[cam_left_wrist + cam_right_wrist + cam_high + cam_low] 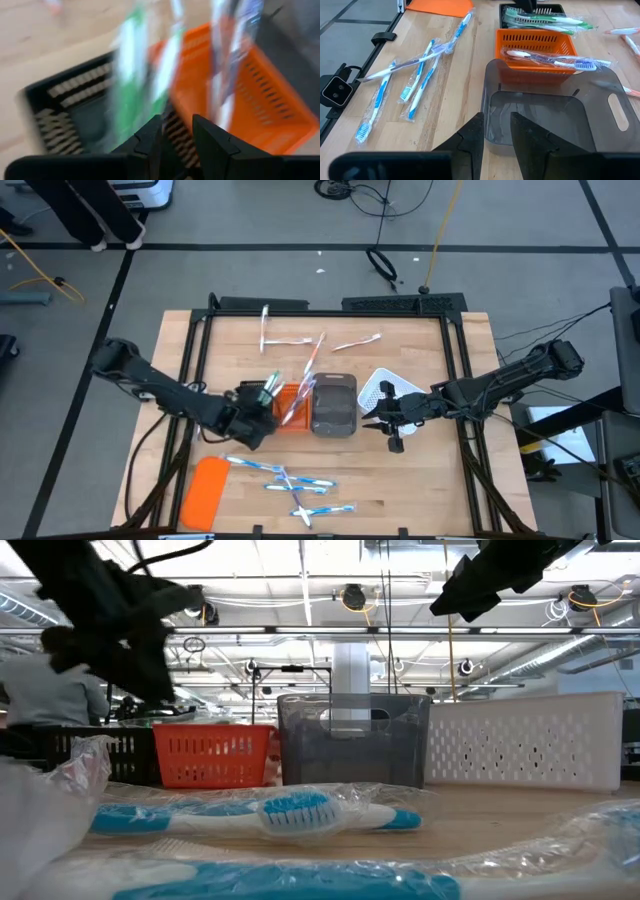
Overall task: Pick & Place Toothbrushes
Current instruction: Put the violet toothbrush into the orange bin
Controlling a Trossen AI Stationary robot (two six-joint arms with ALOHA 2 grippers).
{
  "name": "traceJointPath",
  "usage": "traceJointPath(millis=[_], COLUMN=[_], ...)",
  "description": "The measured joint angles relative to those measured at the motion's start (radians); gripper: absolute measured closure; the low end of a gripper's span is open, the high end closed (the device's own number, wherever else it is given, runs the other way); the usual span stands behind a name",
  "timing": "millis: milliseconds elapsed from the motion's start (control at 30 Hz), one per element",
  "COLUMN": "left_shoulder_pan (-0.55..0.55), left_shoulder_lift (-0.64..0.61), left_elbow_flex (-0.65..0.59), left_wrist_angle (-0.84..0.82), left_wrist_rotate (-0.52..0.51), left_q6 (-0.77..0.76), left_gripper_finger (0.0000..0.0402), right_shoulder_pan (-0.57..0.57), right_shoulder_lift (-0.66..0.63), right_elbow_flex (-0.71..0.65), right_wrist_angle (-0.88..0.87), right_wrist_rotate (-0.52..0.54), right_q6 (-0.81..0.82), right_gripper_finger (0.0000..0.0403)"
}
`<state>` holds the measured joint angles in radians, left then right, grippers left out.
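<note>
Plastic-wrapped toothbrushes lay scattered on the tabletop from above. Left wrist: left gripper narrowly parted, empty, green toothbrushes over black tray. Right wrist: right gripper slightly apart, empty, beside grey tray. Light, slippery; probably best grasped mid-handle.

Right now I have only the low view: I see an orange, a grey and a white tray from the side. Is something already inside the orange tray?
Observer: Yes. The right wrist view looks down into the orange tray, and wrapped toothbrushes lie across it.
Operator: Thank you. Where is the left gripper? In my view I see only a dark shape above.
Observer: The left gripper is above the black tray, next to the orange one, fingers apart with nothing between them. Green-white toothbrushes lie in that black tray.
</note>
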<state>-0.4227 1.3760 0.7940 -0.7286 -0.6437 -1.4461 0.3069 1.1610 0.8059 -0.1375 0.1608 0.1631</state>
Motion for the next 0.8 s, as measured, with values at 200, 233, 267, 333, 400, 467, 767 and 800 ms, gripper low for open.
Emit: traceJointPath(millis=[200, 233, 267, 333, 400, 467, 767, 800], left_shoulder_pan=[-0.040, -0.047, -0.054, -0.065, -0.072, -0.078, -0.090, -0.090], left_shoulder_lift=[-0.058, -0.062, -0.064, -0.064, -0.064, -0.064, -0.064, -0.064], left_elbow_flex=[0.000, 0.000, 0.000, 0.000, 0.000, 0.000, 0.000, 0.000], left_wrist_angle=[-0.317, -0.353, -0.384, -0.431, -0.475, -0.509, -0.662, -0.683], left_wrist_rotate=[0.154, 0.184, 0.211, 0.262, 0.311, 0.348, 0.473, 0.496], left_q6=[-0.246, -0.272, -0.295, -0.335, -0.363, -0.384, -0.477, -0.490], left_gripper_finger=[0.0293, 0.0293, 0.0293, 0.0293, 0.0293, 0.0293, 0.0293, 0.0293], right_shoulder_pan=[0.000, 0.000, 0.000, 0.000, 0.000, -0.001, -0.001, -0.001], right_shoulder_lift=[0.000, 0.000, 0.000, 0.000, 0.000, 0.000, 0.000, 0.000], right_elbow_flex=[0.000, 0.000, 0.000, 0.000, 0.000, 0.000, 0.000, 0.000], right_wrist_angle=[-0.002, -0.002, -0.002, -0.002, -0.002, -0.002, -0.002, -0.002], right_wrist_rotate=[0.000, 0.000, 0.000, 0.000, 0.000, 0.000, 0.000, 0.000], right_q6=[0.000, 0.000, 0.000, 0.000, 0.000, 0.000, 0.000, 0.000], right_gripper_finger=[0.0316, 0.0316, 0.0316, 0.0316, 0.0316, 0.0316, 0.0316, 0.0316])
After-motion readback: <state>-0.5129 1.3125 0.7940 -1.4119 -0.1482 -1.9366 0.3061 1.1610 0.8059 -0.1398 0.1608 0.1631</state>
